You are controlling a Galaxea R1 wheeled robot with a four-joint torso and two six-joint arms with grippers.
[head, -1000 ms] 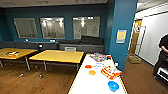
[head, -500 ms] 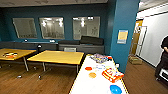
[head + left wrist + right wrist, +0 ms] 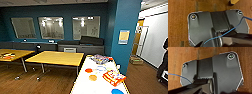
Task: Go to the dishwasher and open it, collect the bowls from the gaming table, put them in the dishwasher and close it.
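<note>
I am viewing the gaming table (image 3: 82, 86): white top, yellow rim. It is carrying orange bowls (image 3: 92, 77) and a blue one. I cannot tell the fingers' state.

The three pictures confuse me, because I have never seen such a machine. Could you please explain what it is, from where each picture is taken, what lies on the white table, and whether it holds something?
It is a wheeled robot with two arms. The room picture comes from a camera high on it, looking forward and down. The other two come from cameras on its wrists, looking down at the brown wooden floor; the dark plate in them is part of the robot.

On the long white table lie small bowls: a red-orange one, an orange one and a blue one, beside colourful game boxes. Yellow-topped tables stand further left, and a person stands at the right edge.

I see nothing held, though the fingers are too unclear to judge.
</note>
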